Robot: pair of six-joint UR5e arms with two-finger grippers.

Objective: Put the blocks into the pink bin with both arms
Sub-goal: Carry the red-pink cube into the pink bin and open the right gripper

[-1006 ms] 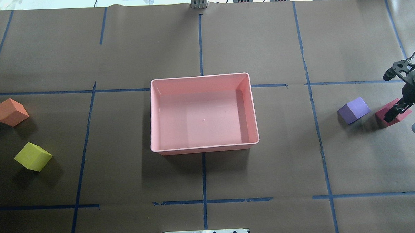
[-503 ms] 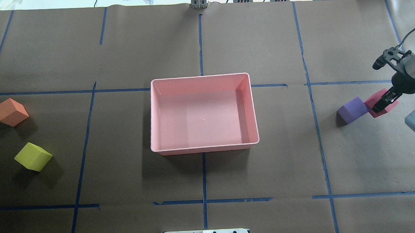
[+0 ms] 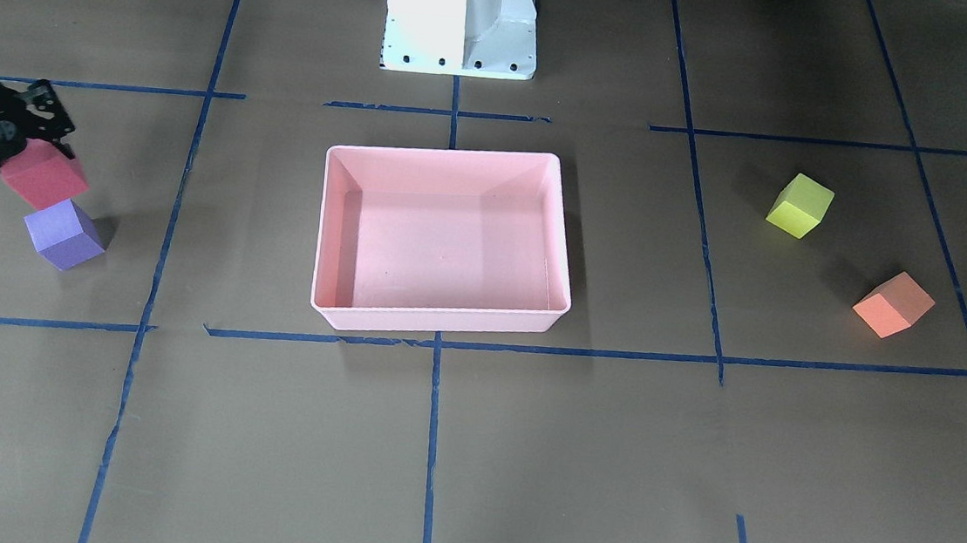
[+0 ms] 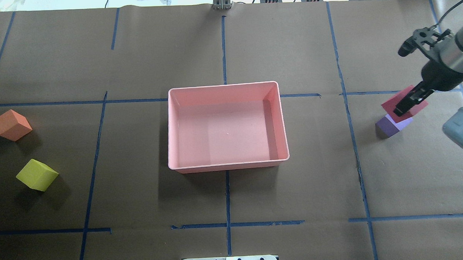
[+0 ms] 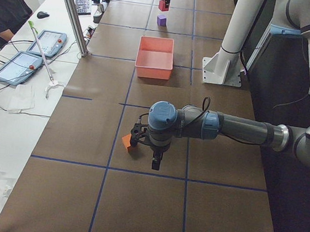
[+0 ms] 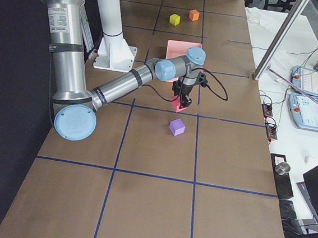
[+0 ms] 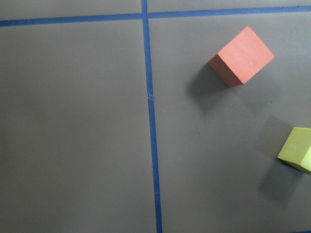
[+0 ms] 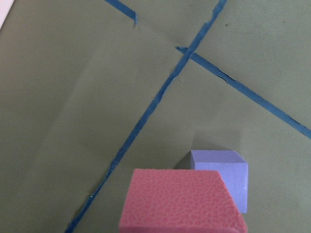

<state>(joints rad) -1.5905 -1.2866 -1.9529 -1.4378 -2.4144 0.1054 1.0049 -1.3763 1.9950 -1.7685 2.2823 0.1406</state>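
My right gripper [image 4: 403, 106] is shut on the red block [image 4: 404, 102] and holds it in the air, just above the purple block [image 4: 390, 126] on the table. The wrist view shows the red block [image 8: 180, 201] in front of the purple one [image 8: 221, 174]. The pink bin [image 4: 224, 86] stands empty mid-table. The orange block [image 4: 12, 125] and the yellow-green block [image 4: 36, 175] lie at the far left. My left gripper [image 5: 156, 161] shows only in the exterior left view, hovering beside the orange block [image 5: 126, 141]; I cannot tell if it is open.
The white pedestal [image 3: 462, 16] stands behind the bin on the robot's side. Blue tape lines cross the brown table. A metal pole [image 5: 71, 13], tablets [image 5: 16, 65] and an operator [image 5: 5, 11] are along the far table edge.
My right gripper has lifted the red block off the table and carried it left, over the purple block. The other blocks and the bin have not moved.
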